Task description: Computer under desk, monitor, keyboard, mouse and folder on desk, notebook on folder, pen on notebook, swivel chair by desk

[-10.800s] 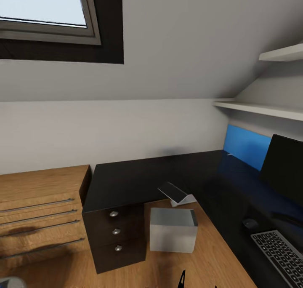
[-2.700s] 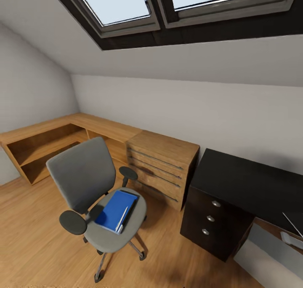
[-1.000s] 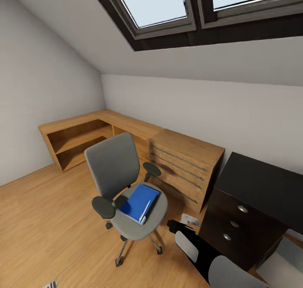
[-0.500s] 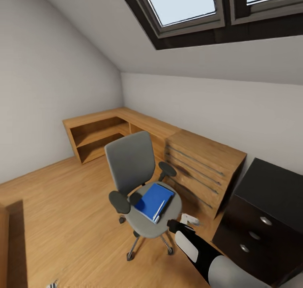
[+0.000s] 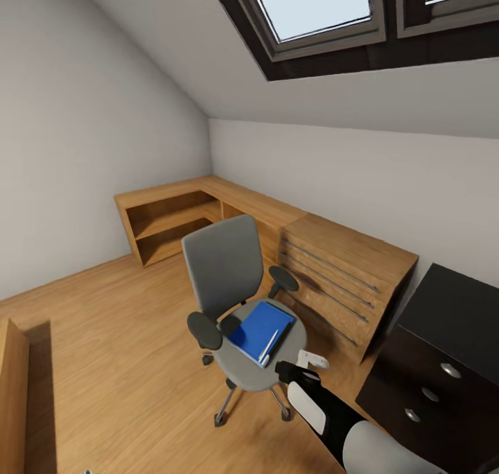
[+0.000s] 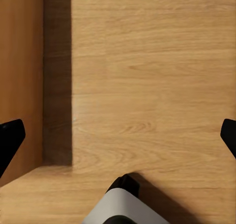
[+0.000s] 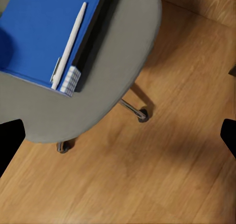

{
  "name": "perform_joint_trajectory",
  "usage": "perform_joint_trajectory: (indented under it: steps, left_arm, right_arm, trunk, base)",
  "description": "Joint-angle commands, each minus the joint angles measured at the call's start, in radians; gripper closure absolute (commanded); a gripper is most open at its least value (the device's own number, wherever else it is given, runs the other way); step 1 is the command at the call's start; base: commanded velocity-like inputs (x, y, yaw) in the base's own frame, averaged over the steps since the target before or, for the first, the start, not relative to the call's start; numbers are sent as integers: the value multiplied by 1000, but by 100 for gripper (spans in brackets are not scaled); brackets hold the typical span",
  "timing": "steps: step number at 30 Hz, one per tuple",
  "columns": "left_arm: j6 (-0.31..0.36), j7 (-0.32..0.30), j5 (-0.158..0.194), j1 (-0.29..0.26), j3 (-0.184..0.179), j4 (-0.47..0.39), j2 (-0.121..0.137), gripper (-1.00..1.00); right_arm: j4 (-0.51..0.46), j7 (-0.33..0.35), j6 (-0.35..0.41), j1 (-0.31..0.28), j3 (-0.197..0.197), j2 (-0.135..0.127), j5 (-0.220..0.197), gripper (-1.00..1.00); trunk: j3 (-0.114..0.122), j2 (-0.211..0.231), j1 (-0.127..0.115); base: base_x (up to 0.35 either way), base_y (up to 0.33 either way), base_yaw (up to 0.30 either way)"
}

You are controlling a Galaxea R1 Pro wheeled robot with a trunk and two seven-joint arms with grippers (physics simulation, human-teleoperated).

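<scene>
We face an attic bedroom with a pale sloped ceiling and dark-framed skylights (image 5: 326,13) above a warm wooden plank floor (image 5: 104,335). In the middle of that floor stands the grey-upholstered swivel chair (image 5: 232,287) with black armrests and a chrome star base on castors. On its seat lies the flat bright blue rectangular folder (image 5: 260,330), and the thin white pen (image 5: 269,345) rests on top of the folder along its long edge. Under the folder we see a dark cover edge with white pages, the notebook (image 7: 93,37). Behind the chair a low wooden shelf unit (image 5: 170,224) runs into the corner and meets a wooden dresser with long bar handles (image 5: 343,280). Just beside the dresser stands the end of the black glossy desk (image 5: 450,308), with its drawer unit and round silver knobs.

Our right gripper (image 7: 118,135) hangs above the floor beside the chair seat, its black fingertips (image 7: 10,140) spread wide and holding nothing. Our left gripper (image 6: 118,135) is likewise spread, empty, over bare floor next to a wooden panel (image 6: 22,76).
</scene>
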Motion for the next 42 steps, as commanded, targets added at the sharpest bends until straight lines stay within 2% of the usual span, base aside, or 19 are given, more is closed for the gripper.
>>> perform_joint_trajectory:
  steps: [1, 6, 35, 42]
  left_arm:
    - [5, 5, 7, 1, 0, -2, 0, -100]
    - [5, 5, 6, 1, 0, 1, 0, -100]
    - [5, 5, 6, 1, 0, 1, 1, -100]
    - [5, 5, 10, 1, 5, 1, 2, -100]
  right_arm:
    - [-3, -7, 5, -1, 7, 0, -1, -100]
    - [-3, -7, 5, -1, 6, 0, -1, -100]
    - [-2, -7, 5, -1, 3, -1, -2, -100]
    - [2, -8, 5, -2, 2, -3, 0, -100]
  trunk:
    - [-1, -1, 0]
    - [-1, -1, 0]
    - [-1, -1, 0]
    - [-1, -1, 0]
  base:
    - [0, 0, 0]
    - [71, 19, 0]
    - [297, 154, 0]
    - [13, 6, 0]
